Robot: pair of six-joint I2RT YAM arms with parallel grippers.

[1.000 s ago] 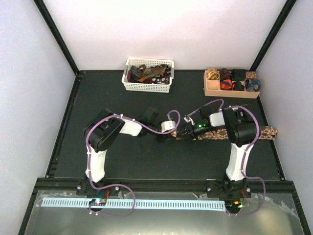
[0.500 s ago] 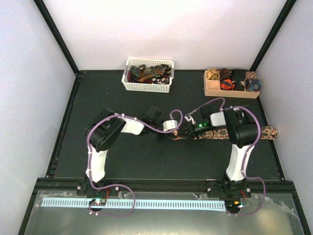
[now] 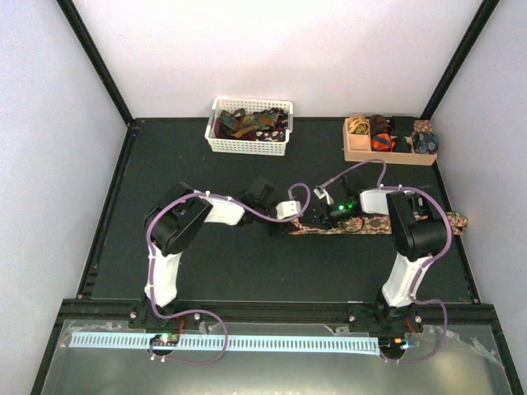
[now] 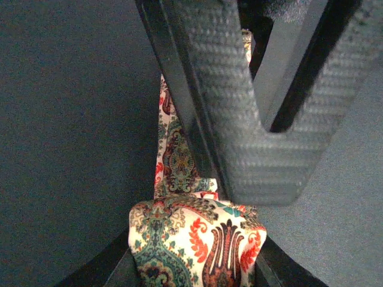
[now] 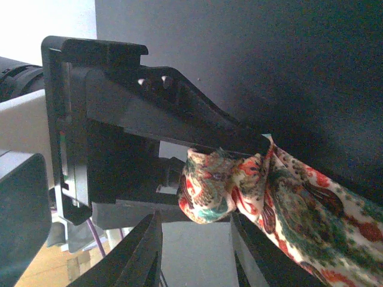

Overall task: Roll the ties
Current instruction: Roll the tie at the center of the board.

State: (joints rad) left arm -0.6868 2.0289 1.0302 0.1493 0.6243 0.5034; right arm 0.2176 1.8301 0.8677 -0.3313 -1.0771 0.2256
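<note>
A floral tie (image 3: pixel 346 229), printed red, green and beige, lies flat across the mat, running right past the right arm's base. My left gripper (image 3: pixel 295 226) is part open around its folded left end, which bulges between the jaws in the left wrist view (image 4: pixel 194 236). My right gripper (image 3: pixel 319 219) is open, just right of the left one. In the right wrist view its fingertips (image 5: pixel 154 239) stand apart just short of the bunched tie end (image 5: pixel 212 182), and the tie runs off to the lower right. The right gripper's carbon finger (image 4: pixel 251 119) fills the left wrist view above the tie.
A white slatted basket (image 3: pixel 247 147) holding several loose ties (image 3: pixel 247 123) stands at the back centre. A tan wooden compartment box (image 3: pixel 387 155) with rolled ties (image 3: pixel 379 130) stands at the back right. Black frame rails edge the dark mat.
The right arm's elbow has swung right and toward the near edge, and its wrist has shifted right and back. The left gripper has edged slightly right with the tie end.
</note>
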